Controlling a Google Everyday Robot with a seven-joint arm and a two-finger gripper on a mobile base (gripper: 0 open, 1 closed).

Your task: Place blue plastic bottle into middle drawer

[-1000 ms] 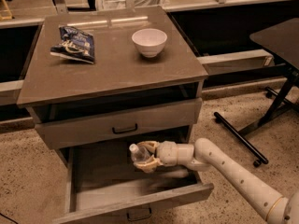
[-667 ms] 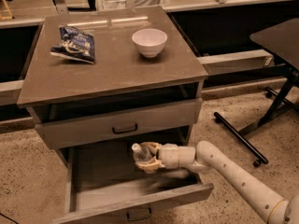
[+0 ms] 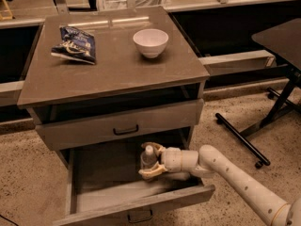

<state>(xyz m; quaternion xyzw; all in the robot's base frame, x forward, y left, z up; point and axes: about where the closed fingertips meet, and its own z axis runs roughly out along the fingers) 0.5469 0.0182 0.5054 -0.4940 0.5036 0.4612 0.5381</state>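
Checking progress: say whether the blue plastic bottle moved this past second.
Yes, slightly right: the blue plastic bottle, between the gripper's fingers inside the open middle drawer, now sits further right of the upper drawer handle.

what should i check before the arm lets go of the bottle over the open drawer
1. The wide grey wooden middle drawer is pulled open: ok.
2. The small blue plastic bottle with white cap is inside the drawer's outline: ok.
3. The end effector is around the bottle, low in the drawer: ok.
4. The bottle is upright, cap on top: ok.
5. The bottle's base is touching the drawer floor: cannot tell.
6. The upper grey drawer front is shut above the arm: ok.
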